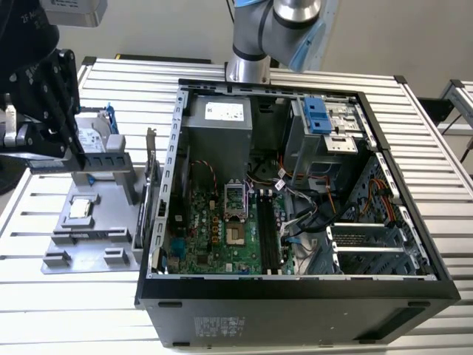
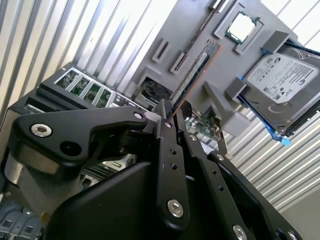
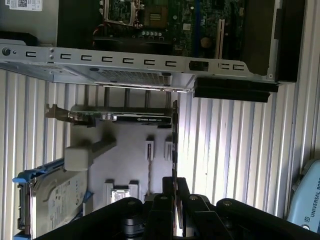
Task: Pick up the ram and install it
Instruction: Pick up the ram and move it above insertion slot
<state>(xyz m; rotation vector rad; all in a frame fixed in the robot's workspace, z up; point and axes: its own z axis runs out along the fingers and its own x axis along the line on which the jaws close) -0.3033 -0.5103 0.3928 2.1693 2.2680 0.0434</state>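
Note:
The ram (image 1: 103, 160) is a thin dark stick held level over the grey holder tray (image 1: 89, 237), at the exterior view's left beside the open computer case (image 1: 295, 296). My gripper (image 1: 72, 157) is shut on it near its middle. In the second wrist view the ram (image 2: 194, 72) runs out from between the closed fingertips of the gripper (image 2: 172, 116). The first wrist view has the ram (image 3: 174, 145) edge-on, rising from the gripper (image 3: 175, 186). I cannot tell whether the stick is clear of its holder slot. The motherboard's long memory slots (image 1: 270, 237) lie inside the case.
On the tray sit a silver hard drive (image 2: 282, 82) in a blue-handled bracket, a square processor chip (image 2: 242, 25) and a graphics card (image 3: 120, 116) standing on edge. The case's metal side wall (image 3: 125, 60) stands between tray and motherboard (image 1: 214, 229). The table top (image 1: 74, 310) is ribbed aluminium.

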